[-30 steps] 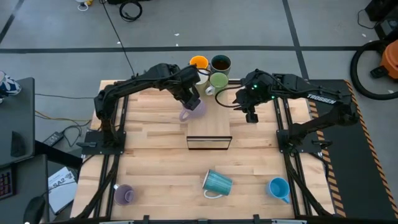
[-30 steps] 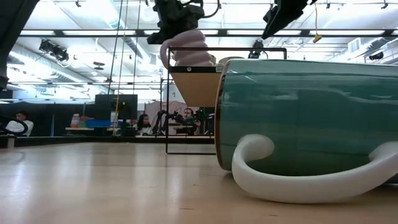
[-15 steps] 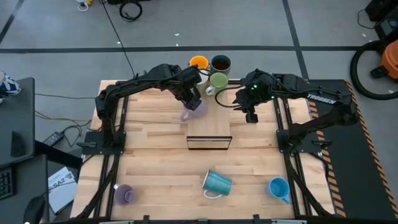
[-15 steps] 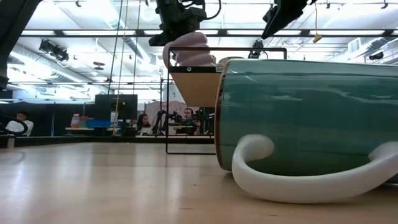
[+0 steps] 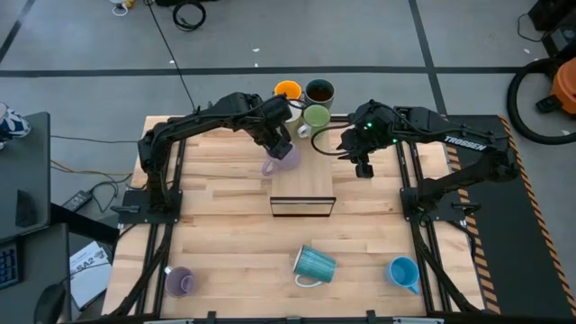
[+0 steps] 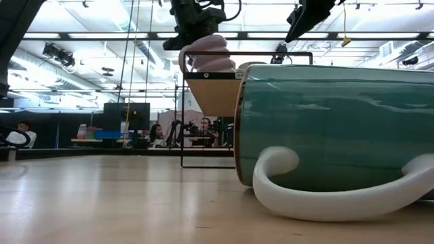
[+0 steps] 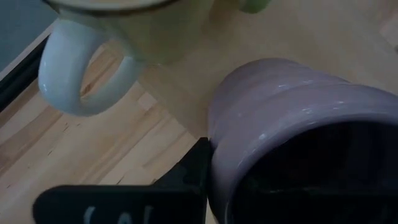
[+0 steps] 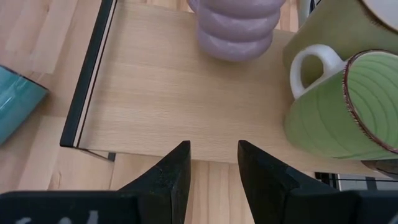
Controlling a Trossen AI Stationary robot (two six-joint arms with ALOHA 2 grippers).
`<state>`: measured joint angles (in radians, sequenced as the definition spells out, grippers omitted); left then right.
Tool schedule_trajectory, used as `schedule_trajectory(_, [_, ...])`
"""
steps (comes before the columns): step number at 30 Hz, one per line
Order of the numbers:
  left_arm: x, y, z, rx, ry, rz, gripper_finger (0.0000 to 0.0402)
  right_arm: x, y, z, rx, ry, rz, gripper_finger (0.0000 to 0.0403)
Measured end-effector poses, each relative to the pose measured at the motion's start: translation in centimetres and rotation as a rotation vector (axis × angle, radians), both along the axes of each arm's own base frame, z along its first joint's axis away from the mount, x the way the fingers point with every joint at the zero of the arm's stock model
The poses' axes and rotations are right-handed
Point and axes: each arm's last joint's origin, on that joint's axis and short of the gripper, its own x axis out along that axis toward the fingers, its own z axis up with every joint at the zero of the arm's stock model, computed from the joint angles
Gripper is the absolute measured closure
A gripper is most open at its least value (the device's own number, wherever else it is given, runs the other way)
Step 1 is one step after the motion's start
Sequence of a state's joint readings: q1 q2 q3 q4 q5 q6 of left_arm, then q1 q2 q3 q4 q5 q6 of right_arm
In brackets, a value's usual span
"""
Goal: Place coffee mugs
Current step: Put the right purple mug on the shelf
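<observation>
Left gripper (image 5: 281,147), upper centre, clenched on 1 lilac mug (image 5: 281,160) at the wooden shelf's (image 5: 302,184) left edge. Right gripper (image 8: 211,163) empty, jaws apart. Right wrist view shows green mug's (image 8: 341,106) ribbed, empty interior; ribbed teal mug (image 5: 314,265) lies lower centre.

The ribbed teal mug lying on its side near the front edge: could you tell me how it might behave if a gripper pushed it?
The ribbed teal mug lies on its side, so it would probably roll, until its white handle meets the table. It looks glossy, so likely slippery and hard. Probably ceramic, so chippable.
</observation>
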<state>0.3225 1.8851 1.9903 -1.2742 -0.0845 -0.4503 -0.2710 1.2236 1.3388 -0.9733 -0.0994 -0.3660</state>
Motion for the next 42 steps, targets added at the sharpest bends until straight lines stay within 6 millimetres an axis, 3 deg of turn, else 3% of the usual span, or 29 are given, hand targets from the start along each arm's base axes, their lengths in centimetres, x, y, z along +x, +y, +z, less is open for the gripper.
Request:
schedule_trajectory(31, [1.1, -0.2, -0.9, 0.000, -0.005, -0.014, 0.0355, 0.0, 0.0, 0.0, 0.000, 0.000, 0.000, 0.0265])
schedule_trajectory(42, [1.2, -0.2, -1.1, 0.001, -0.005, -0.015, 0.0304, 0.0, 0.0, 0.0, 0.000, 0.000, 0.000, 0.0265])
